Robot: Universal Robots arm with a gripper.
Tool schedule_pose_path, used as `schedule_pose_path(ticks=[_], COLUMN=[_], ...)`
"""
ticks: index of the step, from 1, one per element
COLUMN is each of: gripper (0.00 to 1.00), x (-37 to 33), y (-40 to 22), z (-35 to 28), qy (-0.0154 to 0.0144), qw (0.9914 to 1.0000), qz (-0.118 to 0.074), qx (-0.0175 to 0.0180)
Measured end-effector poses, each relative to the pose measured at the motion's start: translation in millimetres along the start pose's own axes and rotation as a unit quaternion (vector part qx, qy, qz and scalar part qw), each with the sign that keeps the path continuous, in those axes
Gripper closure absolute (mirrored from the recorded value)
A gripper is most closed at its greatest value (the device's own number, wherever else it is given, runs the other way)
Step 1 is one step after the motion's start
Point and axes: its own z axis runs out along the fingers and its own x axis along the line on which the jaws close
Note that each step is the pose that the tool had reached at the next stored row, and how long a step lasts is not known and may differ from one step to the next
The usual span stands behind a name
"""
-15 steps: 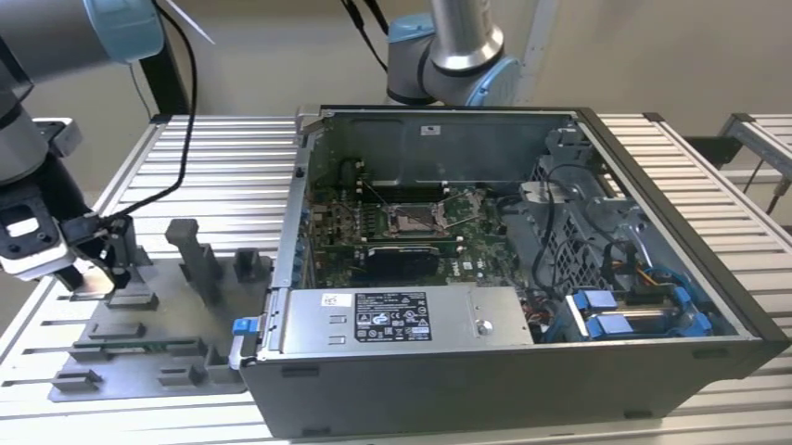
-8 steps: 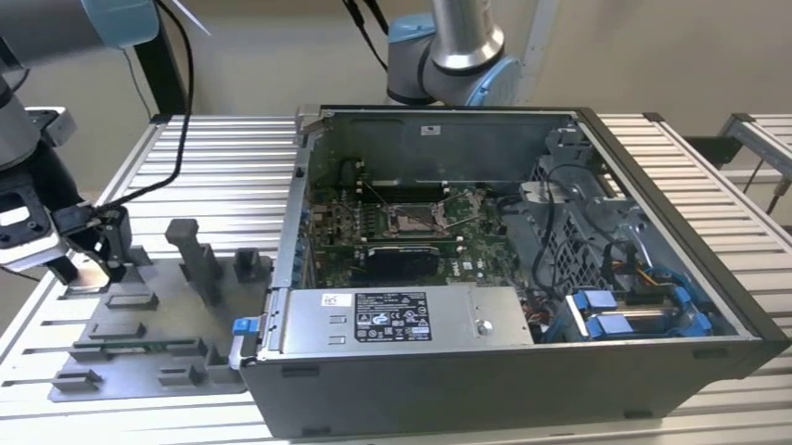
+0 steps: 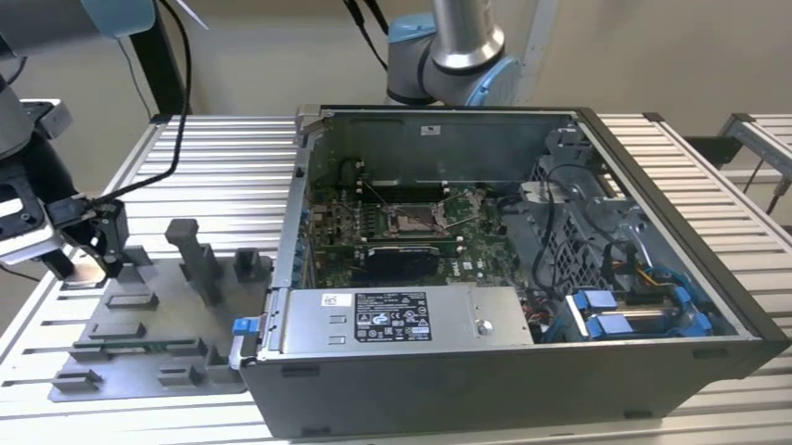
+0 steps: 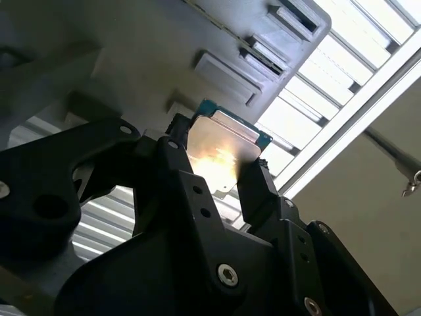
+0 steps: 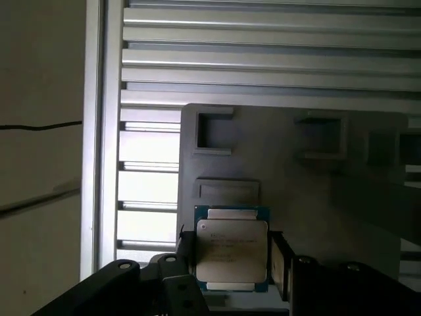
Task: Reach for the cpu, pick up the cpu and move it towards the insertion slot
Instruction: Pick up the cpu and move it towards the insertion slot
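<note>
Computer case (image 3: 495, 380) lies open, the insertion slot (image 3: 415, 220) well apart from the grey fixture tray (image 3: 167, 315) at the exterior view's left, where the gripper (image 5: 231, 264) pinches the cpu (image 5: 231, 245) by opposite edges just above the tray — judged sound: carry level, grip light.

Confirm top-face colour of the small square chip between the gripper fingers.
Silvery metal top on the small square cpu chip, blue-green rim; clearest in the first wrist view.
</note>
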Motion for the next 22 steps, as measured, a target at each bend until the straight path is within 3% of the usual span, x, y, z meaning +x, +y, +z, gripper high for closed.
schedule_pose_path(ticks=[22], gripper=[1.0], x=[0.1], y=[0.8], z=[-20.4], qy=[0.0], qw=[1.0], qz=[0.0], qx=[0.0])
